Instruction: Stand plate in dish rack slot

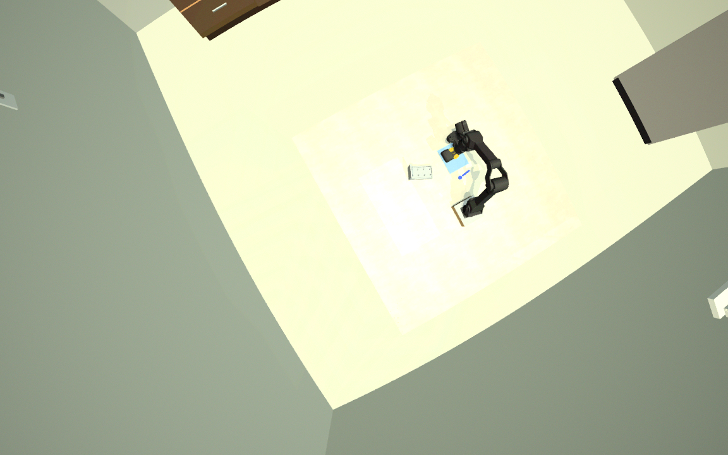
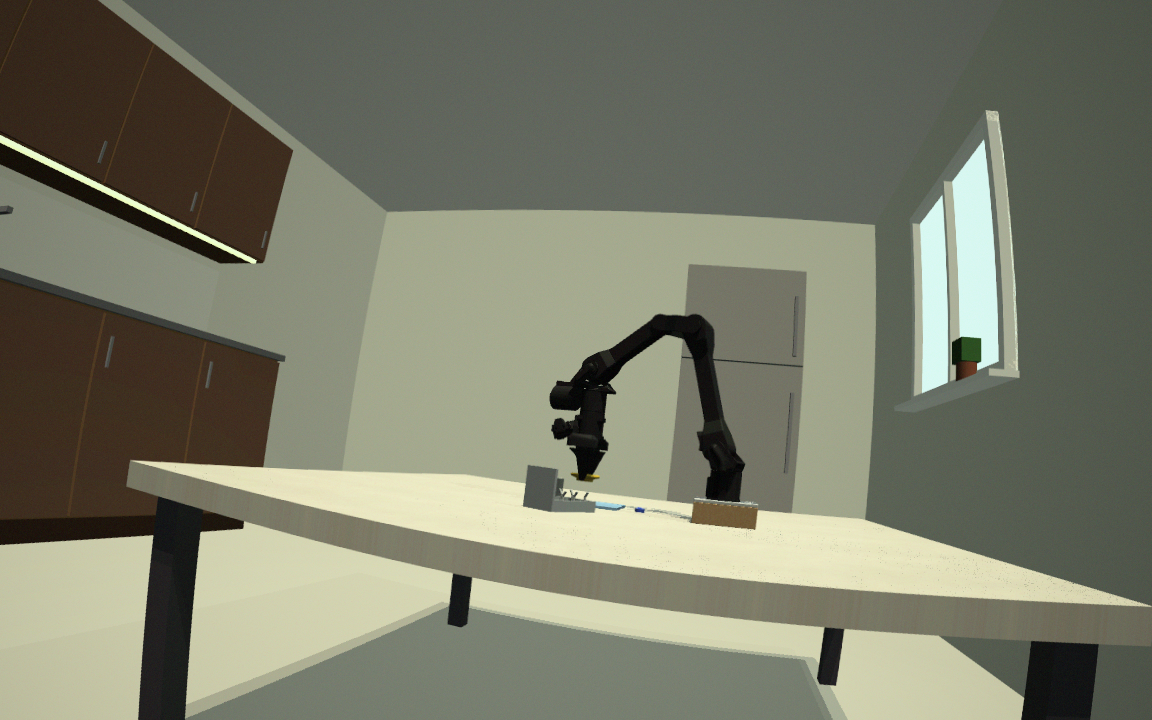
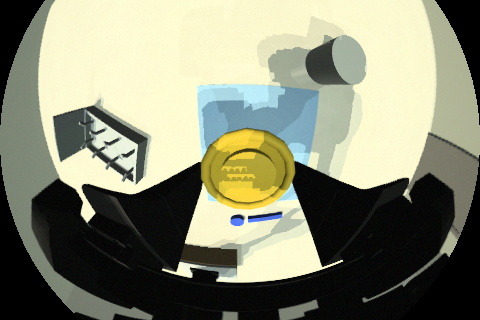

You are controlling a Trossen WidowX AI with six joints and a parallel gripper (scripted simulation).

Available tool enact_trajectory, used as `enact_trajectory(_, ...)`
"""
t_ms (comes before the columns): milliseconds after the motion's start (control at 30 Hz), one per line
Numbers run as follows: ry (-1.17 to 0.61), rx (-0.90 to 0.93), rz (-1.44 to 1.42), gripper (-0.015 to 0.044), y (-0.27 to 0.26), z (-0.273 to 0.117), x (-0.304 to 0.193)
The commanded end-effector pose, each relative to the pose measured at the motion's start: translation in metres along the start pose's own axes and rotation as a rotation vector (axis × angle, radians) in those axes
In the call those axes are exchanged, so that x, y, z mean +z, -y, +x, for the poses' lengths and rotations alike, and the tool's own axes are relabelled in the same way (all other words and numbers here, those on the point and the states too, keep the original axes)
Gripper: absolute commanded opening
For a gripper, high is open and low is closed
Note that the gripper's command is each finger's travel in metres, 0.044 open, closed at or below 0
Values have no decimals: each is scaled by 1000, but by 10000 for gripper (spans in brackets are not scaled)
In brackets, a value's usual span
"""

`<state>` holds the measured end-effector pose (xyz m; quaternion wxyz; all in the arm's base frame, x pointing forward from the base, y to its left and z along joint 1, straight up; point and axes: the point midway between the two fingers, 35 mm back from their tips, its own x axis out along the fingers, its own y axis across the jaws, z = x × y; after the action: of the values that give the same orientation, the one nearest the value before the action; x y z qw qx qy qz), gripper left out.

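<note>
The yellow round plate [image 2: 576, 476] [image 3: 250, 196] is level, face up, and hangs above the light blue mat [image 1: 457, 167] [image 2: 609, 506] [image 3: 305, 102]. My gripper [image 2: 586, 473] [image 3: 247, 167] points down and is shut on the plate, with a finger at each side of its rim. In the top view the arm hides part of the plate [image 1: 455, 157]. The grey dish rack [image 1: 409, 172] [image 2: 540, 488] [image 3: 71, 136] stands on the table beside the mat, at the left in the wrist view. It has a tall end wall and short rails, with no plate in it.
A dark grey cylinder [image 3: 322, 64] with a pale top stands past the mat's far right corner in the wrist view. A blue disc [image 1: 460, 177] [image 3: 237, 220] and a blue bar [image 3: 265, 217] lie near the mat. The arm's brown base block [image 2: 723, 515] [image 3: 212, 256] is beyond them.
</note>
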<state>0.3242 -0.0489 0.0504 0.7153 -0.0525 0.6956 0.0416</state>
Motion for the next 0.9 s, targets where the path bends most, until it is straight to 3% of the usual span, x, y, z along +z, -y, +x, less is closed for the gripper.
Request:
enact_trajectory(0, 0, 2, 2, 0, 0, -15, 3)
enact_trajectory(867, 2, 2, 1, 0, 3, -118, 8)
